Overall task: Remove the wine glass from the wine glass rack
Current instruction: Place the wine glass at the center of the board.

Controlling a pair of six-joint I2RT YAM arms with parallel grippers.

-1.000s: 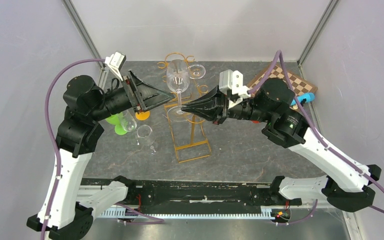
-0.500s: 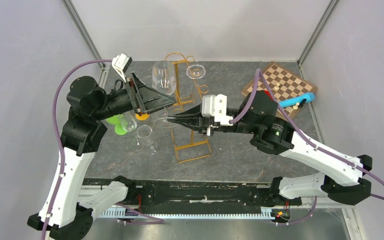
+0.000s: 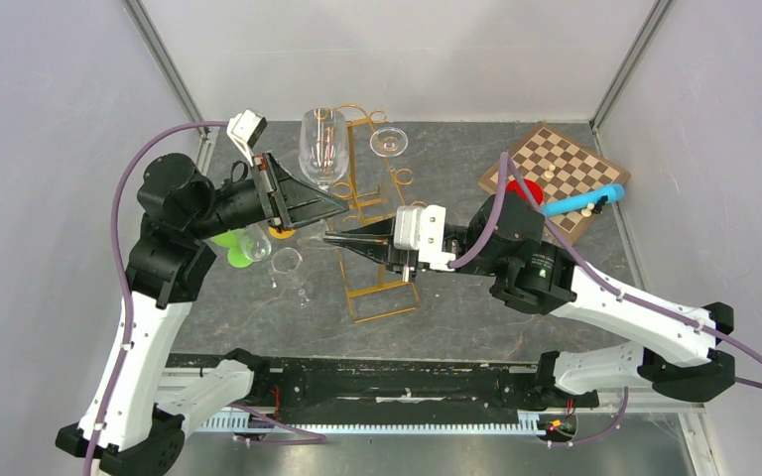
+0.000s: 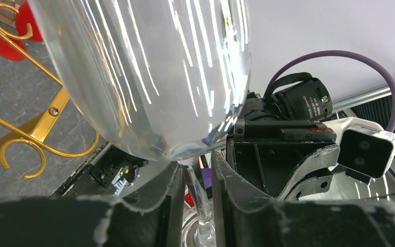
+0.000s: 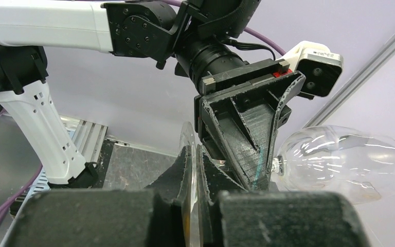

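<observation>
Glass (image 3: 322, 149) hangs clear of the rack (image 4: 43, 123), just left of it. Left gripper (image 4: 195, 203) is closing on its stem. Right gripper (image 5: 194, 170) pinches the rim of its foot, fingers almost together.

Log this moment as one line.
wine glass: beside rack | right end effector: shut on foot | left end effector: jaws straddle stem, contact unclear
</observation>
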